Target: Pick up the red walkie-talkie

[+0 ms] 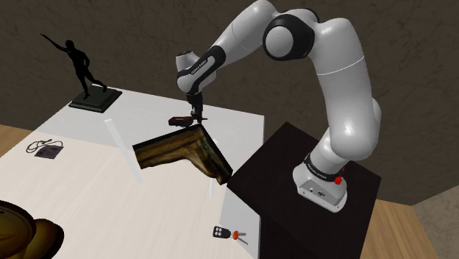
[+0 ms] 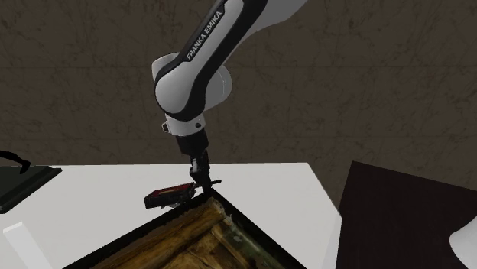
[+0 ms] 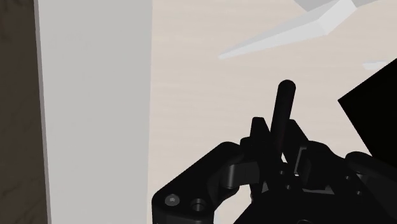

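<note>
The red and black walkie-talkie (image 1: 179, 121) sits at the far side of the white table (image 1: 95, 191), just behind a brown frame. My black gripper (image 1: 197, 115) comes down from above and is shut on the end that bears the antenna. In the second exterior view the walkie-talkie (image 2: 170, 196) tilts, its gripped end higher, and the gripper (image 2: 202, 182) clasps it with the thin antenna sticking out beside the fingers. From the wrist camera the black antenna (image 3: 283, 105) rises past the closed gripper (image 3: 277, 145). I cannot tell if its low end touches the table.
A brown, wood-like frame corner (image 1: 184, 151) stands directly in front of the walkie-talkie. A black figure statue (image 1: 84, 70) is at the far left corner. A dark pouch with a cord (image 1: 46, 149), a key fob (image 1: 220, 234) and a brown object (image 1: 22, 235) lie nearer. The black stand (image 1: 309, 184) is at the right.
</note>
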